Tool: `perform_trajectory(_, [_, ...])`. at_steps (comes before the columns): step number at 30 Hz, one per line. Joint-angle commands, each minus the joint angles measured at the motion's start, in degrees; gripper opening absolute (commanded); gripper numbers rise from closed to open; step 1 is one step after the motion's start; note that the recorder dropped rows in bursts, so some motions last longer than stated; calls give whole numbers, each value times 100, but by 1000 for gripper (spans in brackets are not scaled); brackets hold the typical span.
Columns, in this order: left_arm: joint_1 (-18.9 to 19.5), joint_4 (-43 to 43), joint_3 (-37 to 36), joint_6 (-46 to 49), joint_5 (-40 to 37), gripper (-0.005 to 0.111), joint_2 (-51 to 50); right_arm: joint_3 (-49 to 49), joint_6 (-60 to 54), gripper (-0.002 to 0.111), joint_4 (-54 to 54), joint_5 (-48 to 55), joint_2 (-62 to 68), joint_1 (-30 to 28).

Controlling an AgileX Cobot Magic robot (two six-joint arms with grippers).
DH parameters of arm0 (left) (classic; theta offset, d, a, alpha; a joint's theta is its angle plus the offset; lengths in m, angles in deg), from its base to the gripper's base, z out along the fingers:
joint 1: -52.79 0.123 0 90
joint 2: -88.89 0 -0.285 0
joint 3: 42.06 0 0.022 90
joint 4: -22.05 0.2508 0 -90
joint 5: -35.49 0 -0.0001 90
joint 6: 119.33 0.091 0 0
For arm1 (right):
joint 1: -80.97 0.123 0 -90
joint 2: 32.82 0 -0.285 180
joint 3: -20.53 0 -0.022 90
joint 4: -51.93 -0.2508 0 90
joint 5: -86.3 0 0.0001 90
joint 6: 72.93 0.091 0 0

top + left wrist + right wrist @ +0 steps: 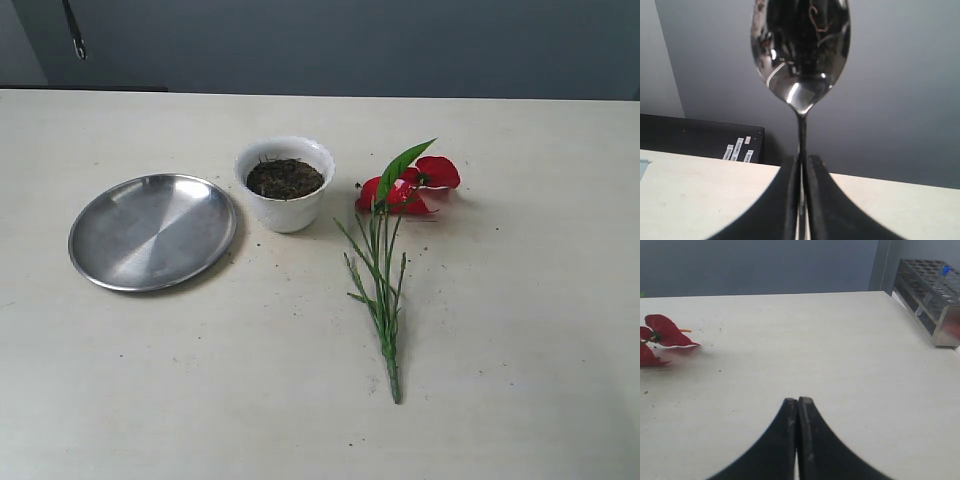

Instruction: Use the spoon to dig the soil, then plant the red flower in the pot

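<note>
Left pincer [801, 165] clamps spoon [800, 55]; bowl tip cut off.

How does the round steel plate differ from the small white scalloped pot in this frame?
The round shiny steel plate is wide and shallow; the small white scalloped pot is narrower and taller. The plate is grey reflective metal with a smooth rim; the pot is white with a wavy rim. The plate holds nothing; the pot is filled with dark brown soil. Both stand upright, side by side on the pale table.
</note>
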Motion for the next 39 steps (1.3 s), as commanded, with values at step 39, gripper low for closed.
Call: perform_trajectory(39, [-15,46,-329,627,373,0,518,-7,-4,-1,6,-67,-37,-34])
